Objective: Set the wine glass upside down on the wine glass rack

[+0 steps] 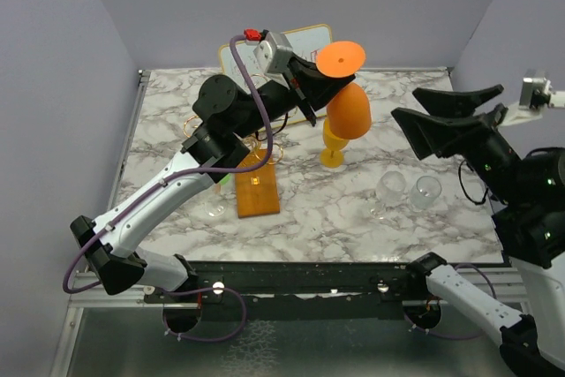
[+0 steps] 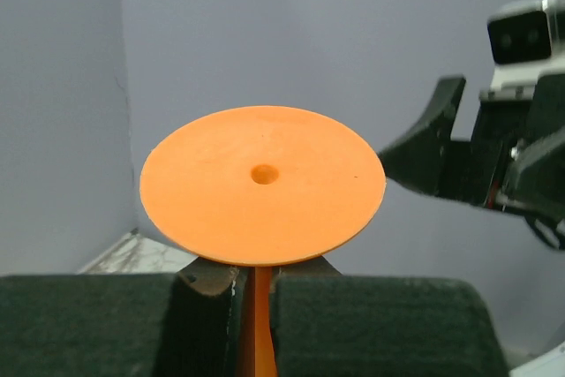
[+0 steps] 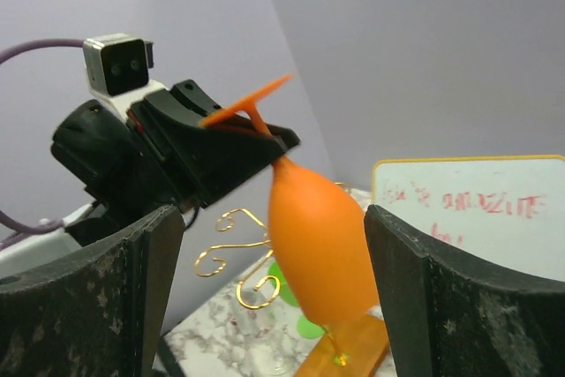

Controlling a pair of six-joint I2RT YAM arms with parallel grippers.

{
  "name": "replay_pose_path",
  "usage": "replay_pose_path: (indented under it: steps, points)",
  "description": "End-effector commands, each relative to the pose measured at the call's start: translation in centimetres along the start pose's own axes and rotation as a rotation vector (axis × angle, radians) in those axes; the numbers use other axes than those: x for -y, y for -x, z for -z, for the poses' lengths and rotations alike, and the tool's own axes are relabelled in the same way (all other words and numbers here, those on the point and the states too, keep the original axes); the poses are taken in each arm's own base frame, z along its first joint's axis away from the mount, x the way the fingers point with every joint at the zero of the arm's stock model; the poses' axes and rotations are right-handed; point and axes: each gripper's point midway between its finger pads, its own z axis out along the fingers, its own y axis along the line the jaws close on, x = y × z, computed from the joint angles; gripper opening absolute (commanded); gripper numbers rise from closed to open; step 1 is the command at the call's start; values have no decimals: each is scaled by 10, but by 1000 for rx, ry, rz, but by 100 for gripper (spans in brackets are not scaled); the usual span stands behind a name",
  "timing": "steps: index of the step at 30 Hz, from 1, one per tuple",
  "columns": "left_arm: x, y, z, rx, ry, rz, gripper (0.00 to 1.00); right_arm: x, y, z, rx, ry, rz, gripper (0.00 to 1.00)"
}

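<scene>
One orange wine glass [image 1: 347, 110] hung inverted, foot up, stem pinched in left gripper [image 1: 328, 79], in air right of wine glass rack [image 1: 256, 190], not touching it. Right gripper [image 1: 439, 117] spread, empty, well apart. Risks: bowl clipping yellow glass [image 1: 333, 143] below during swing; foot missing spiral arm, glass dropping on release.

wine glass [image 1: 348, 112] inverted, stem in left tool [image 1: 322, 86], aloft right of rack [image 1: 258, 193]
</scene>
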Motion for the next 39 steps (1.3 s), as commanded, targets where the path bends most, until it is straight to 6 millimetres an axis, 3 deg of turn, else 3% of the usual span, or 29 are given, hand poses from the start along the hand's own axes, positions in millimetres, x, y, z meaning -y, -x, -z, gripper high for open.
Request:
replay_pose_path:
  steps: [1, 7, 13, 19, 25, 28, 33, 35, 39]
  points:
    - [-6, -32, 6, -127, -67, -265, 0, -18, -34, -32, -222, 114, -163, 88]
    - [-15, -43, 1, -160, -72, -367, 0, -32, -33, -73, -302, 167, -395, 81]
    - [-22, -52, 2, -165, -68, -409, 0, -17, -44, -92, -302, 76, -555, 70]
    - [-33, -57, 9, -161, -21, -460, 0, 4, -51, -94, -293, -71, -621, 36]
    - [-29, -56, 18, -144, -25, -453, 0, 8, -57, -95, -309, -106, -681, 5]
    - [-30, -51, 20, -129, 7, -420, 2, 12, -55, -97, -284, -120, -686, 1]
    - [-44, -37, 30, -113, 159, -311, 34, 21, -51, -104, -240, -156, -681, 1]
    - [-52, -34, 37, -126, 239, -247, 56, 24, -47, -107, -221, -168, -673, 1]
    - [-49, -32, 53, -182, 278, -204, 79, 32, -42, -112, -184, -200, -656, 1]
